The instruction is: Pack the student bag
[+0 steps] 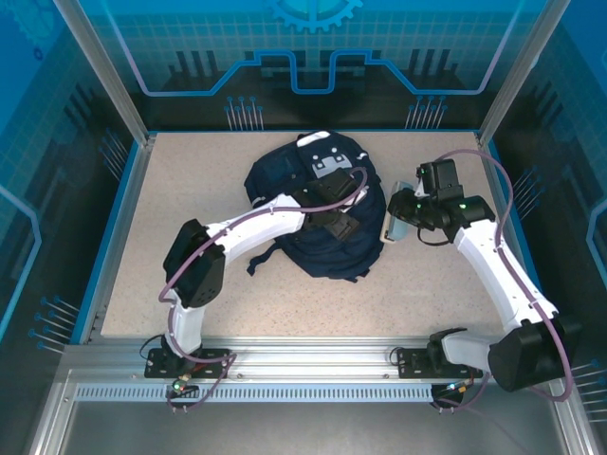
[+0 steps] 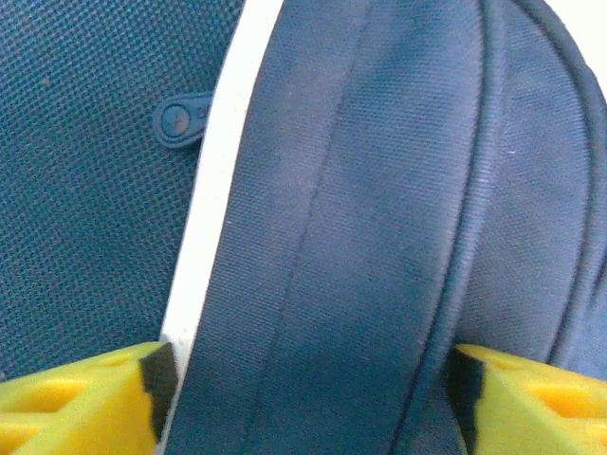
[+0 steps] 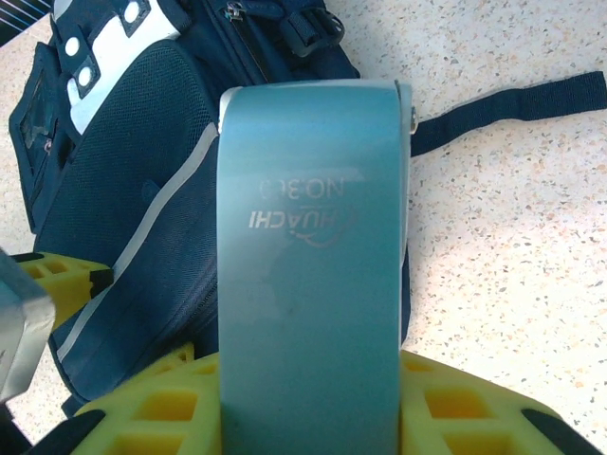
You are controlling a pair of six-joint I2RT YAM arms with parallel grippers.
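Our left arm (image 1: 248,227) reaches elbow-out over the bag (image 1: 275,175), which lies in the middle of the bench (image 1: 171,209). The left fingers (image 2: 76,403) stand apart, astride a ridge of navy cloth. Our right arm (image 1: 493,256) bends inward, the right fingers (image 3: 455,408) clamped on an upright teal hole punch just beside the bag. The hole punch's lower end is cut off and its print is blurred.
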